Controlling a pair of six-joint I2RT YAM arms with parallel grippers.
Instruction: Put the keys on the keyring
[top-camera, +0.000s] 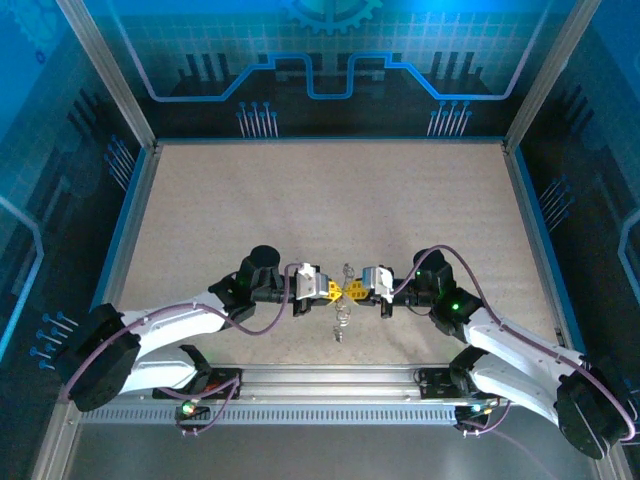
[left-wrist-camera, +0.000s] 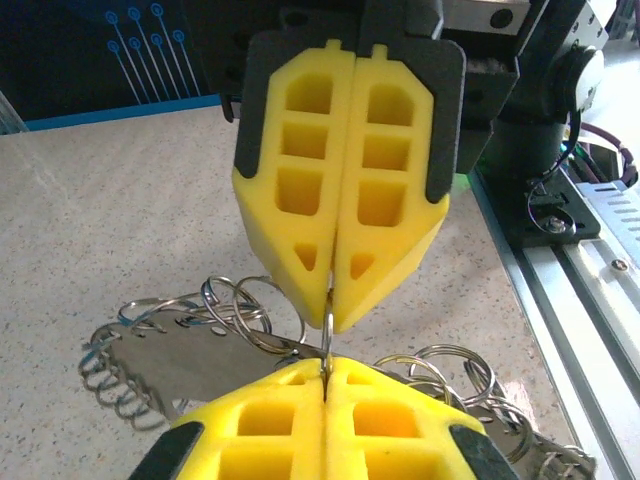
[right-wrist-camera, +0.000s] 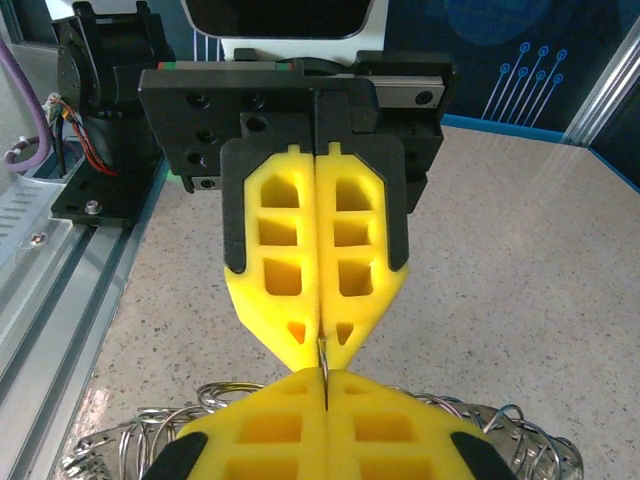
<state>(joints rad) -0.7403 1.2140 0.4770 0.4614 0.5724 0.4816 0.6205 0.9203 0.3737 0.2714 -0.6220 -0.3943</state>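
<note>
My two grippers meet tip to tip over the middle of the table. Left gripper (top-camera: 333, 291) and right gripper (top-camera: 352, 290) are both shut on the same thin silvery wire of the keyring (left-wrist-camera: 327, 335). In the left wrist view my left gripper (left-wrist-camera: 325, 372) is at the bottom, with the right gripper (left-wrist-camera: 335, 318) facing it from above. In the right wrist view the right gripper (right-wrist-camera: 325, 385) is below and the left gripper (right-wrist-camera: 322, 352) above, the keyring's wire (right-wrist-camera: 323, 352) pinched between them. Silvery loops (left-wrist-camera: 240, 305) and a flat grey metal piece (left-wrist-camera: 180, 360) hang under the grippers. I cannot tell which bits are keys.
The speckled table (top-camera: 320, 200) spreads out behind the grippers. An aluminium rail (top-camera: 330, 385) with the arm bases runs along the near edge. Blue walls and metal posts (top-camera: 105, 70) close in the sides and the back.
</note>
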